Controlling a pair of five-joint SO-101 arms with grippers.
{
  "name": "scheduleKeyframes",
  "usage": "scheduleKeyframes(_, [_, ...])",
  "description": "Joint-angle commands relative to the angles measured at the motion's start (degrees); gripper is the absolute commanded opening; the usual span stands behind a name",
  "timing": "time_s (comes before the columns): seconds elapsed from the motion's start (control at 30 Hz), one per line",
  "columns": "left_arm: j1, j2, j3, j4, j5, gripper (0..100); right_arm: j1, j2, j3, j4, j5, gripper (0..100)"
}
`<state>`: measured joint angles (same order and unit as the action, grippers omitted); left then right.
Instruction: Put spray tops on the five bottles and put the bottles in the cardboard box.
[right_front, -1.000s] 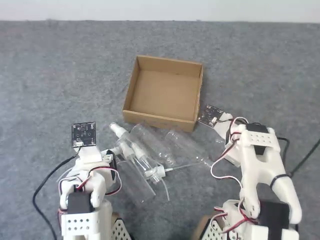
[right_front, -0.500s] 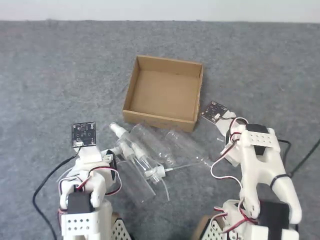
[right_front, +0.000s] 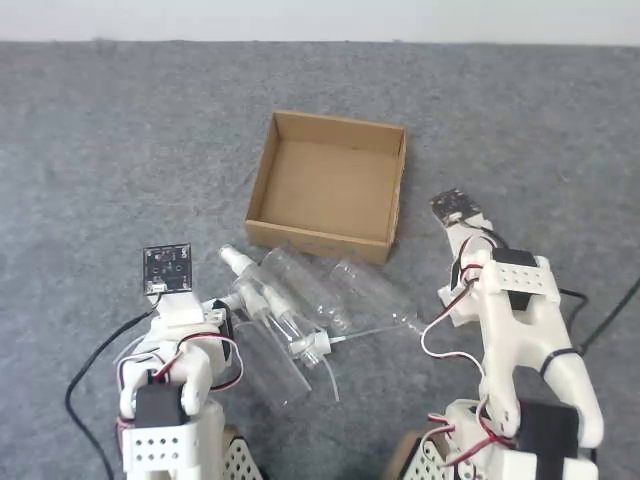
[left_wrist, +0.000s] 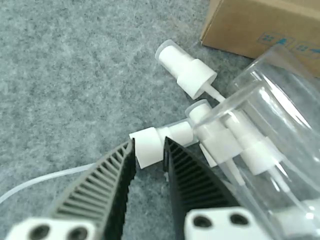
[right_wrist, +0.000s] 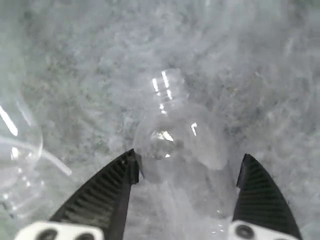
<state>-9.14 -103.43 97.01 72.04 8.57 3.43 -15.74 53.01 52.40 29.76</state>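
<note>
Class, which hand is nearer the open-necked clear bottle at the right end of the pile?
Right. The right hand straddles that bottle, one finger on each side; the left hand is farther off, gripping a white spray top.

Soft, even light falls on the table (right_front: 120, 130). The cardboard box (right_front: 320, 238) holds faint shadow inside its near wall. Small white glints sit on the clear bottle (right_wrist: 175, 135).

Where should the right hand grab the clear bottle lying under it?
Grip the round body just below the shoulder, coming down from above. The bottle lies on its side, open neck pointing away, and the open right hand straddles its width, so closing across it looks steadiest.
</note>
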Motion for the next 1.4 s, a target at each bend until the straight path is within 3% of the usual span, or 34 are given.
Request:
scheduleKeyframes(0.0, [0.09, -0.79, -0.48, 0.26, 0.53, 8, 0.48, -3.47, -0.70, -0.57, -6.77, 26.6])
scheduleKeyframes(0.33, [0.09, -0.79, -0.48, 0.26, 0.53, 8, 0.40, -3.03, -9.05, 10.07, 1.58, 26.8])
scheduleKeyframes(0.7, [0.09, -0.79, -0.48, 0.26, 0.53, 8, -3.38, -3.03, -9.76, 8.57, 4.84, 26.8])
scheduleKeyframes(0.9, [0.09, -0.79, -0.48, 0.26, 0.53, 8, -3.21, -1.63, -9.49, 6.29, 5.45, 26.6])
scheduleKeyframes(1.07, [0.09, -0.79, -0.48, 0.26, 0.53, 8, -2.86, 3.38, -9.85, 5.67, 10.81, 26.4])
scheduleKeyframes(1.37, [0.09, -0.79, -0.48, 0.26, 0.53, 8, -1.63, 3.47, -9.93, 4.26, 10.90, 26.3])
